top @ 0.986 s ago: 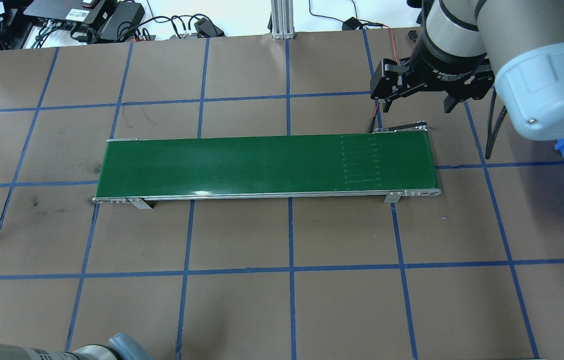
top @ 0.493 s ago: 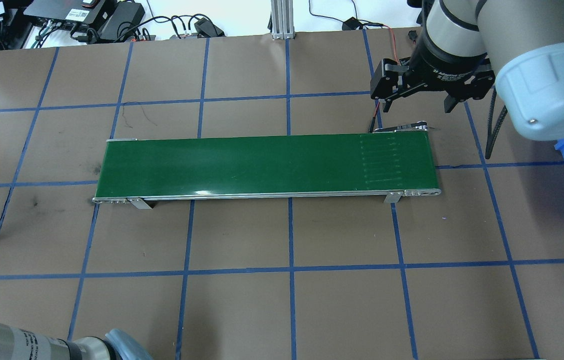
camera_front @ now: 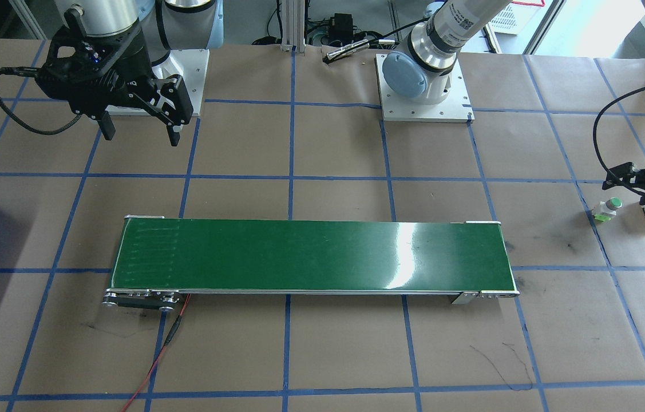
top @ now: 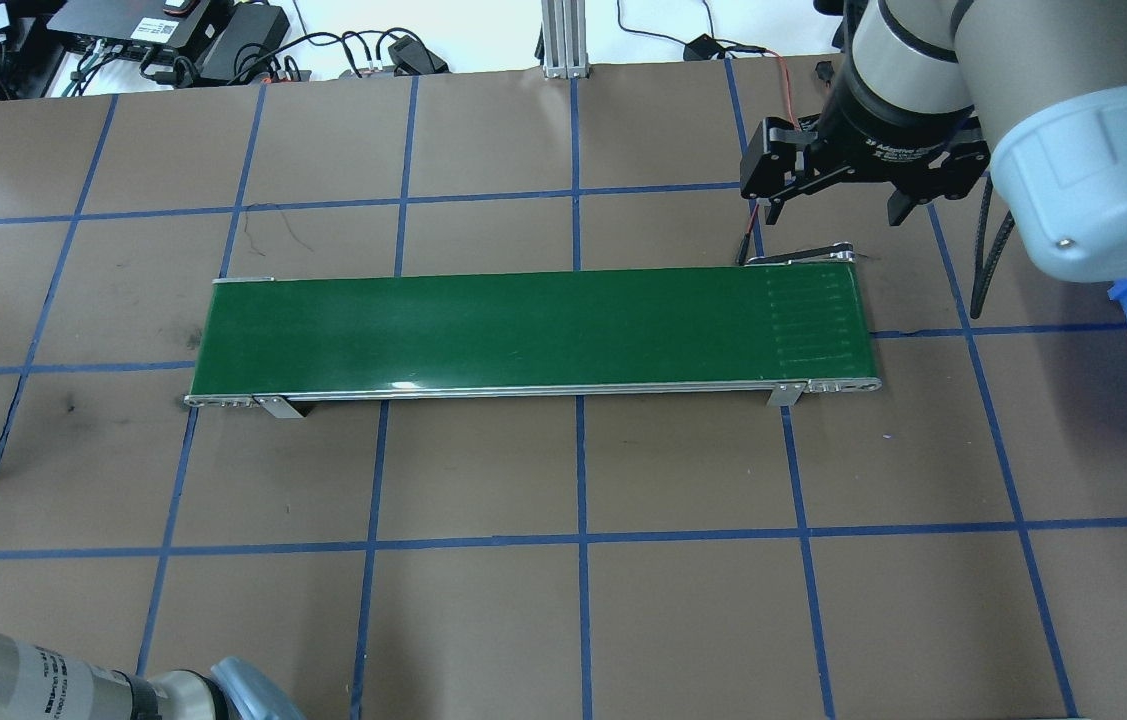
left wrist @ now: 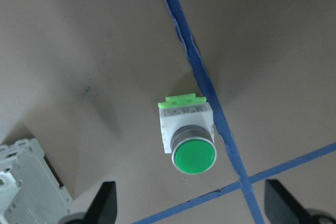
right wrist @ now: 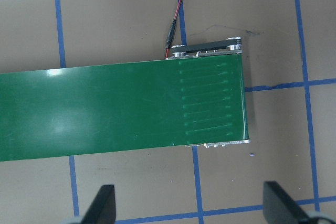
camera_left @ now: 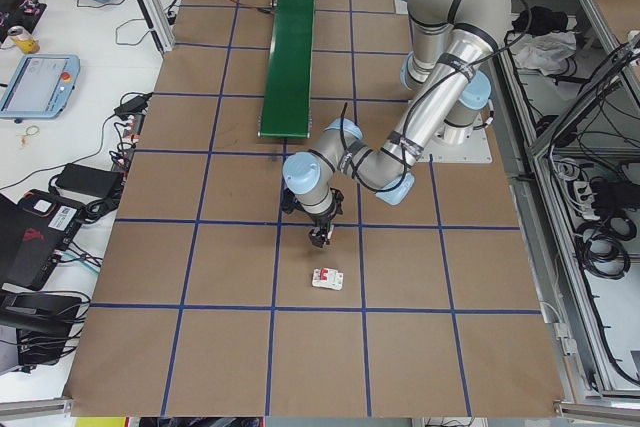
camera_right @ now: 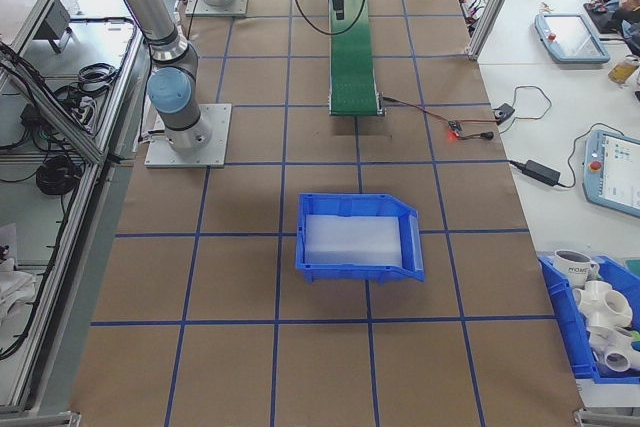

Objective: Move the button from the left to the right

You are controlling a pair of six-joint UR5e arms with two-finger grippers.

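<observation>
I hold my left gripper [left wrist: 189,211] wide open right over the button [left wrist: 187,132], so the fingers can drop on both sides of it. The button stands upright on the brown table [top: 483,470], touching a blue tape line [left wrist: 199,72], with a white breaker [left wrist: 29,182] near it. My right gripper [top: 838,205] waits open by the far end of the green belt [top: 523,330] to take it. A blue bin [camera_right: 358,237] sits beyond that end.
</observation>
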